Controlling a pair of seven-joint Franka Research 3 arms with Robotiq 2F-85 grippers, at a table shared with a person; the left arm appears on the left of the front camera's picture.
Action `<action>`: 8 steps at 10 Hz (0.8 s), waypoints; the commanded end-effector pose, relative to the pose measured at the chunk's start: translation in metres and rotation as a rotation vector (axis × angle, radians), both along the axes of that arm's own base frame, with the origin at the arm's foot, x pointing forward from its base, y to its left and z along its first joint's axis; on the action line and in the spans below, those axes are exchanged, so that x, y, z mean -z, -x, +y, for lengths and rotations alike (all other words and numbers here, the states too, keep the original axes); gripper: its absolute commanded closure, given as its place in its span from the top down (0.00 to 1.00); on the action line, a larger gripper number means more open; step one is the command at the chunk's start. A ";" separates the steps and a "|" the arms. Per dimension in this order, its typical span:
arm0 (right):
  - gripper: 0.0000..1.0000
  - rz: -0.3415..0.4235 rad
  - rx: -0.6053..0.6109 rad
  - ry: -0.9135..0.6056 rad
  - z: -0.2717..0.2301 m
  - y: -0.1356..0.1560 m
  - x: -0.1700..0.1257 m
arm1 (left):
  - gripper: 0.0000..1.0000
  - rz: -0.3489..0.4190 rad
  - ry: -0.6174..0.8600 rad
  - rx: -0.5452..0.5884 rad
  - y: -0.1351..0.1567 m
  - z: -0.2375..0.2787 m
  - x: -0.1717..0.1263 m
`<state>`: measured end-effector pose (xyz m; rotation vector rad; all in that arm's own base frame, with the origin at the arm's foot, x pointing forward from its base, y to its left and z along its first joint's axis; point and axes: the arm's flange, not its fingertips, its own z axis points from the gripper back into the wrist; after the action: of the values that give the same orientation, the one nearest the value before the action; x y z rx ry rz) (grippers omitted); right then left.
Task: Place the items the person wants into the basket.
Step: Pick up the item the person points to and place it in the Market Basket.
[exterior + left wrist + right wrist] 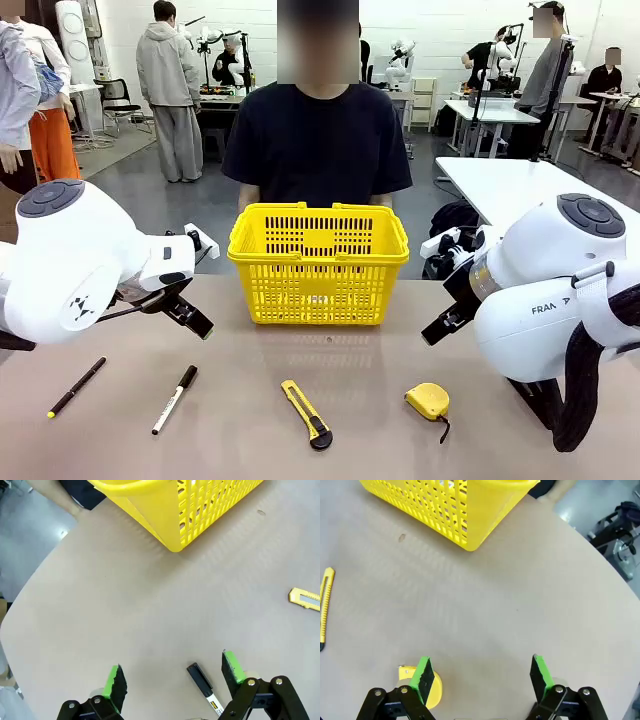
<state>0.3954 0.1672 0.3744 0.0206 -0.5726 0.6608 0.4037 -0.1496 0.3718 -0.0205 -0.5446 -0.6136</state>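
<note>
The yellow basket [318, 265] stands at the table's far middle, with the person [316, 140] in a black T-shirt right behind it. Along the near edge lie a thin black pen with a yellow tip [76, 387], a white marker with a black cap [174, 399] and a yellow-and-black utility knife [306, 413]. My left gripper [195, 318] hangs open above the table, left of the basket. In the left wrist view the left gripper [174, 674] is open over the marker [202, 682], with the knife [305, 599] off to the right. My right gripper [482, 674] is open and holds nothing.
A yellow tape measure [428, 401] lies at the near right, just by one right fingertip [424, 672] in the right wrist view. Bare tabletop [330, 350] separates the basket from the row of tools. The table's rounded edge [20, 600] curves beyond the left gripper.
</note>
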 end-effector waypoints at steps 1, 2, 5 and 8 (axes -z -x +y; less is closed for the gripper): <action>1.00 0.000 0.000 0.000 0.000 0.000 0.000 | 1.00 0.000 0.000 0.000 0.000 0.000 0.000; 1.00 0.000 0.000 0.000 0.000 0.000 0.000 | 1.00 0.000 0.000 0.000 0.000 0.000 0.000; 1.00 0.000 0.000 0.000 0.000 0.000 0.000 | 1.00 0.000 0.000 0.000 0.000 0.000 0.000; 1.00 0.000 0.000 0.000 0.000 0.000 0.000 | 1.00 0.000 0.000 0.000 0.000 0.000 0.000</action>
<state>0.3953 0.1673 0.3744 0.0202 -0.5727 0.6613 0.4037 -0.1497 0.3718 -0.0206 -0.5446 -0.6136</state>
